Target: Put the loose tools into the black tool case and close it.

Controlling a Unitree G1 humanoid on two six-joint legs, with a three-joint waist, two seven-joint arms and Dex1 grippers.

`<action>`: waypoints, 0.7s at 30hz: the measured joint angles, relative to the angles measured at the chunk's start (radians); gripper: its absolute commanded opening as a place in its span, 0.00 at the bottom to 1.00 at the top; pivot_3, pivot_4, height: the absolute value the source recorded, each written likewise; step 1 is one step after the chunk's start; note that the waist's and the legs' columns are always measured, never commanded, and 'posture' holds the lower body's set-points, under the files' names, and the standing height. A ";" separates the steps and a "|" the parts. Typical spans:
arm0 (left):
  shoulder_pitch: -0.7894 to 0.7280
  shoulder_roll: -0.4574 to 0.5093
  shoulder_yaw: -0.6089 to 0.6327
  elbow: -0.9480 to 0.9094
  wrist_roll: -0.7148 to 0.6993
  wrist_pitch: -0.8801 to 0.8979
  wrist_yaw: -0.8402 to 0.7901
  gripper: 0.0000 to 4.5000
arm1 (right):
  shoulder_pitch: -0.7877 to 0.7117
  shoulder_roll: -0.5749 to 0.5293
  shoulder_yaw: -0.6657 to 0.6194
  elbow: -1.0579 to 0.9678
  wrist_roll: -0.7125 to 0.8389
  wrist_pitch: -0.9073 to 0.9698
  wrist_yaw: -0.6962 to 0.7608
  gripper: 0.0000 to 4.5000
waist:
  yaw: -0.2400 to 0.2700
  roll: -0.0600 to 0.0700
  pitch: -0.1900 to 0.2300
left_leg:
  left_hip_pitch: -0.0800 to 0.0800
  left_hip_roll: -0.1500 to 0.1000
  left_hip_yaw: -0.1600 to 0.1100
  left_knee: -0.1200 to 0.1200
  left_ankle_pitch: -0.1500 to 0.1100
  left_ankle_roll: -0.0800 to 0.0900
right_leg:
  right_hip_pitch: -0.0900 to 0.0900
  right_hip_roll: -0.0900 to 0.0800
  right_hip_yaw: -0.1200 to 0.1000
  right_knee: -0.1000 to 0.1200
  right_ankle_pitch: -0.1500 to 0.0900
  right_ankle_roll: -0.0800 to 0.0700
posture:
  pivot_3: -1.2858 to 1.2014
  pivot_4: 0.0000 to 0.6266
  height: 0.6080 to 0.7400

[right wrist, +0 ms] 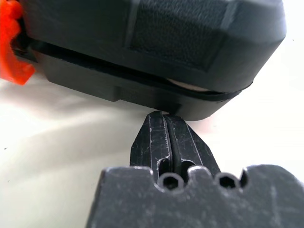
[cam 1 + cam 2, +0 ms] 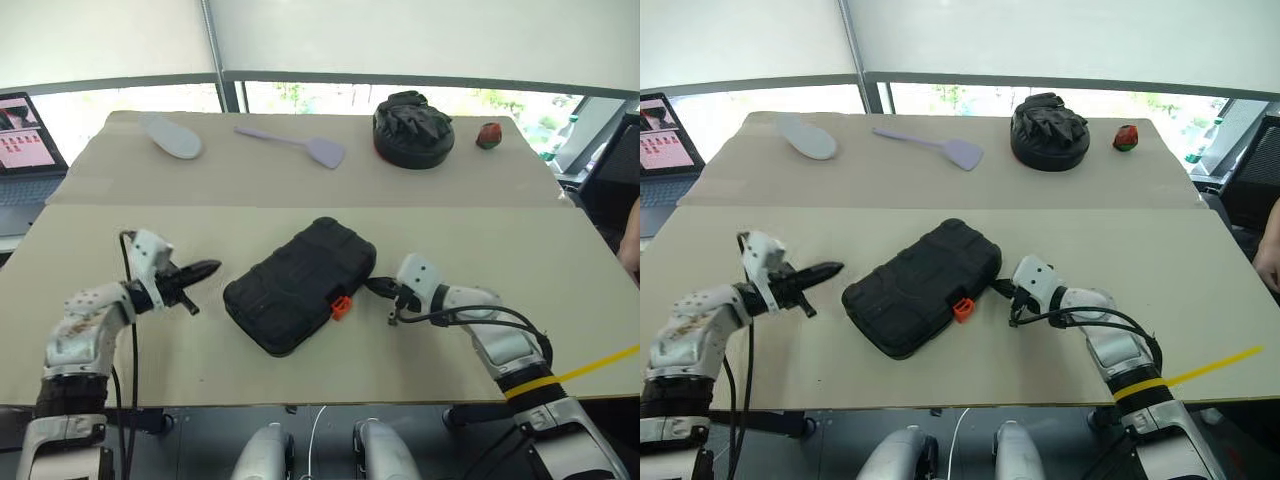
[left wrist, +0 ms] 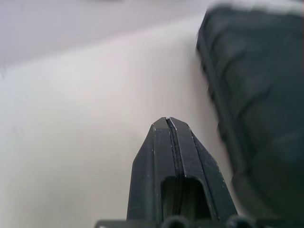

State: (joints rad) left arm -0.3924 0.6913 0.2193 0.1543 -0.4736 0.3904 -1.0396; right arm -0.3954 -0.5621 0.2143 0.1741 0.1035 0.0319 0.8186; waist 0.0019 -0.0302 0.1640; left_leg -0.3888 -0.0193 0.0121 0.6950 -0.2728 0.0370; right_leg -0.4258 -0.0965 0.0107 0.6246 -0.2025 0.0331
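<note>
Against the black tool case [image 2: 300,285], the clenched right hand [image 2: 378,288] presses; left hand [image 2: 205,269] clenched.

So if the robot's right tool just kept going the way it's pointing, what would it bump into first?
Most likely the black tool case. The right tool, fingers shut, points at the case's near edge, just below the seam between its halves, and already looks to be almost touching it.

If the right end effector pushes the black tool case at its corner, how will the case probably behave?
The black tool case looks like stiff moulded plastic, so it should not bend. It lies flat on the smooth table, so it will probably slide and turn, not tip. The shut right end effector meets only one corner, which favours turning.
</note>
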 measured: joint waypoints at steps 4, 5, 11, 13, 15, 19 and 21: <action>-0.078 0.022 -0.114 -0.113 -0.016 0.116 -0.050 0.00 | 0.109 -0.024 -0.025 -0.101 0.030 0.018 0.037 0.01 | 0.002 0.000 0.000 | 0.001 0.000 0.000 0.000 0.000 0.000 | 0.001 0.001 0.000 0.000 0.000 0.000 | 0.52 0.24 1.00; -0.090 0.022 -0.163 -0.140 -0.005 0.140 -0.057 0.00 | 0.130 -0.024 -0.025 -0.126 0.036 0.027 0.041 0.01 | 0.002 0.000 0.000 | 0.001 0.000 0.000 0.000 0.000 0.000 | 0.002 0.001 0.000 0.000 0.000 0.000 | 0.52 0.24 1.00; -0.164 -0.099 -0.370 -0.134 0.091 0.159 -0.025 0.00 | 0.226 -0.009 -0.030 -0.307 0.065 0.112 0.033 0.01 | -0.011 0.000 0.000 | 0.002 0.001 0.000 0.000 0.000 0.001 | 0.001 0.004 0.002 -0.001 0.000 0.000 | 0.52 0.24 1.00; -0.179 -0.105 -0.400 -0.113 0.127 0.126 -0.029 0.00 | 0.249 -0.003 -0.027 -0.359 0.069 0.139 0.027 0.01 | -0.013 0.002 -0.001 | 0.004 0.001 0.000 0.000 0.000 0.001 | 0.003 0.004 0.003 0.000 -0.001 0.000 | 0.52 0.24 1.00; -0.184 -0.112 -0.436 -0.091 0.174 0.069 -0.029 0.00 | 0.257 0.009 -0.023 -0.399 0.069 0.175 0.013 0.01 | -0.012 0.005 -0.003 | 0.007 0.000 0.001 0.000 0.000 0.001 | 0.006 0.003 0.003 -0.001 -0.002 0.001 | 0.52 0.24 1.00; -0.180 -0.137 -0.457 -0.081 0.203 0.064 -0.011 0.00 | 0.269 0.031 -0.019 -0.452 0.069 0.208 -0.013 0.01 | -0.003 0.006 -0.006 | 0.012 0.000 0.001 0.000 0.000 0.001 | 0.012 0.003 0.003 -0.002 -0.003 0.002 | 0.52 0.24 1.00; -0.176 -0.147 -0.462 -0.082 0.206 0.072 -0.001 0.00 | 0.277 0.036 -0.008 -0.461 0.067 0.217 -0.017 0.01 | 0.000 0.006 -0.007 | 0.021 0.001 0.000 0.000 -0.002 0.003 | 0.022 0.003 0.003 -0.004 -0.006 0.004 | 0.52 0.24 1.00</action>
State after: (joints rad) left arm -0.5688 0.5439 -0.2429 0.0728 -0.2672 0.4626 -1.0410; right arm -0.1184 -0.5264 0.2058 -0.2872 0.1710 0.2486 0.8015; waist 0.0024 -0.0240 0.1566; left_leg -0.3682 -0.0188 0.0123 0.6945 -0.2748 0.0399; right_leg -0.4035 -0.0932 0.0138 0.6206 -0.2086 0.0372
